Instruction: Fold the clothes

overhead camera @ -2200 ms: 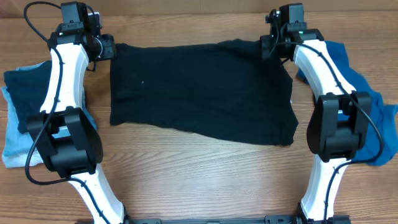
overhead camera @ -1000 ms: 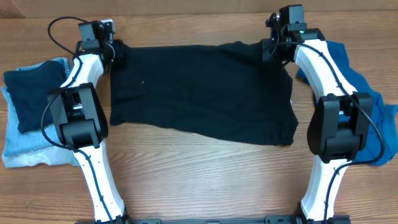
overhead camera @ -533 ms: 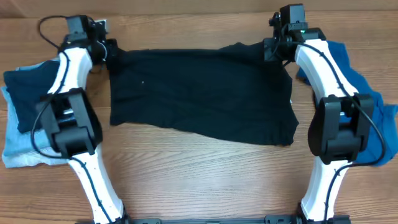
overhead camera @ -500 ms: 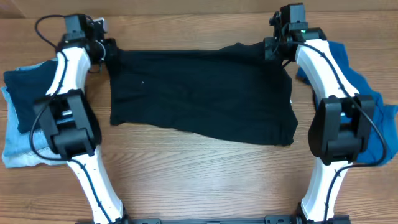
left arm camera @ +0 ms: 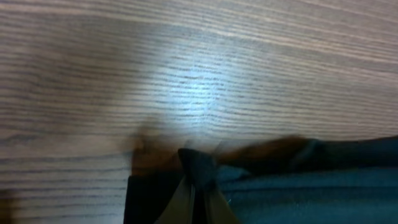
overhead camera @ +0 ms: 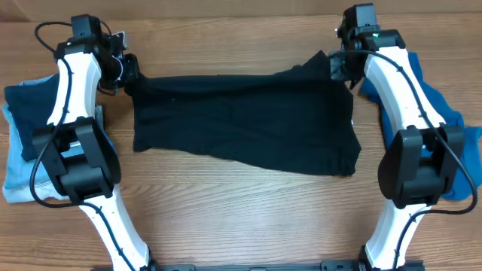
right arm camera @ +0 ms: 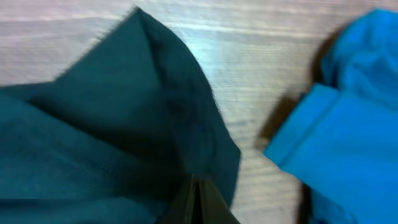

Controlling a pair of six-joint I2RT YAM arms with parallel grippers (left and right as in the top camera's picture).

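Observation:
The large black garment point(overhead camera: 241, 124) lies spread across the middle of the table. My left gripper point(overhead camera: 129, 71) is shut on its far left corner, and my right gripper point(overhead camera: 339, 68) is shut on its far right corner, which stands up in a peak. In the left wrist view the closed gripper point(left arm camera: 198, 186) pinches a bunched tip of black cloth point(left arm camera: 311, 186) above the wood. The right wrist view shows that gripper point(right arm camera: 195, 186) closed on black fabric point(right arm camera: 93, 124). A teal-blue garment point(overhead camera: 444, 113) lies crumpled to the right, also in the right wrist view point(right arm camera: 348, 124).
At the left edge a dark navy cloth point(overhead camera: 26, 128) rests on light-blue denim jeans point(overhead camera: 19, 184). Both arm bases stand at the near table edge. Bare wooden table point(overhead camera: 241, 218) lies in front of the black garment.
My left gripper has closed on the far left corner. Both far corners have risen and the black garment's far edge has drawn slightly toward the near side.

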